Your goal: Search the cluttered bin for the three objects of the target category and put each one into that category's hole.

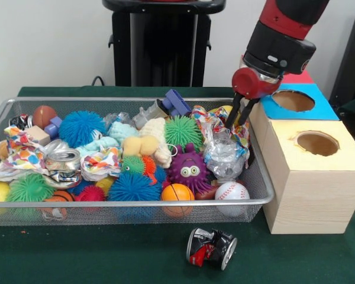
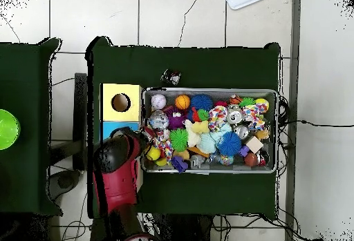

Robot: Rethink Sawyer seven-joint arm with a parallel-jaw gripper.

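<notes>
The wire mesh bin (image 1: 136,203) is full of toys; it also shows in the overhead view (image 2: 207,90). A wrinkly see-through plastic bottle (image 1: 223,155) lies at the bin's right end, also seen from overhead (image 2: 158,119). A second clear bottle (image 1: 149,112) lies at the back of the bin. My gripper (image 1: 236,124) hangs over the bin's back right corner, above and just behind the first bottle, with its fingers slightly apart and empty. The red box top (image 1: 300,77) peeks out behind my arm, and its hole is hidden.
The blue-topped hole (image 1: 293,100) and the yellow-topped hole (image 1: 317,143) sit right of the bin. A crushed can (image 1: 211,247) lies on the green cloth in front of the bin. Spiky balls, polka-dot paper wads (image 1: 100,163) and a silver can (image 1: 64,160) crowd the bin.
</notes>
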